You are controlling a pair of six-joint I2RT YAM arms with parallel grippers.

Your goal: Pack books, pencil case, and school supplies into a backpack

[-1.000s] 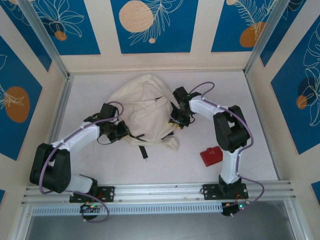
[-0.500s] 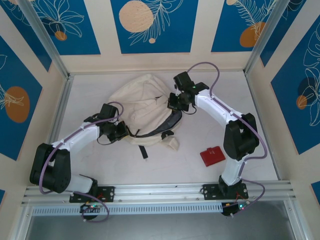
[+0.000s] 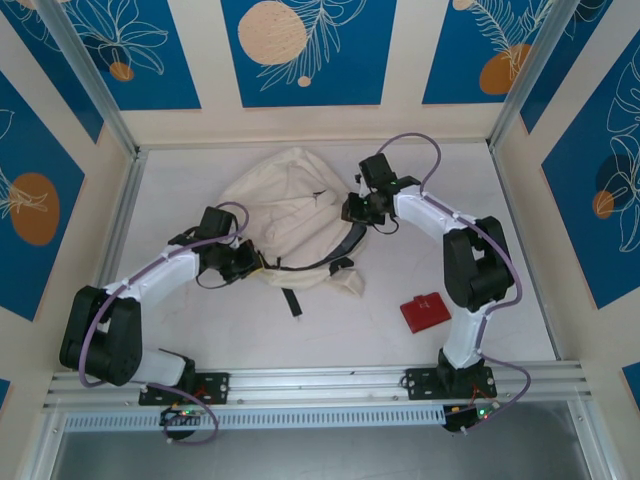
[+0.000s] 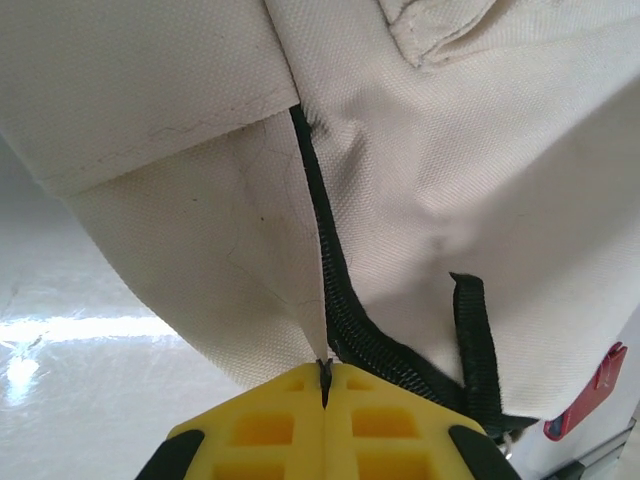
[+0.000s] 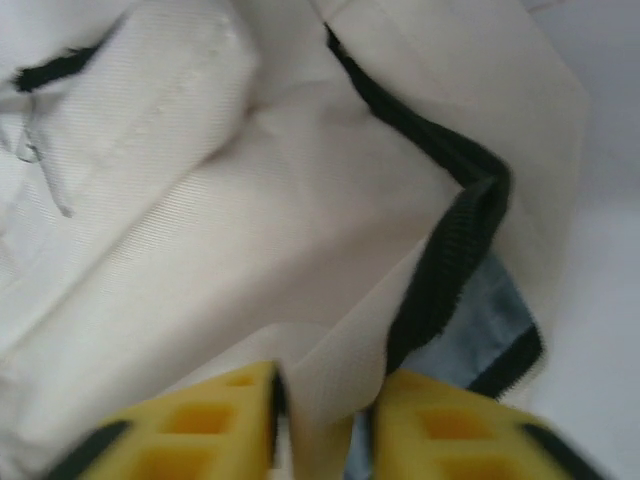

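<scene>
We see cream backpack centre of table, mouth gaping. Left gripper clenched on its zipper edge, arm low, elbow bent. Right gripper fingers half-spread astride rim fold; grip we cannot tell.

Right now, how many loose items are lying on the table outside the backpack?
1: a red flat item on the table, right of the backpack. More may be hidden under or inside it.
</scene>
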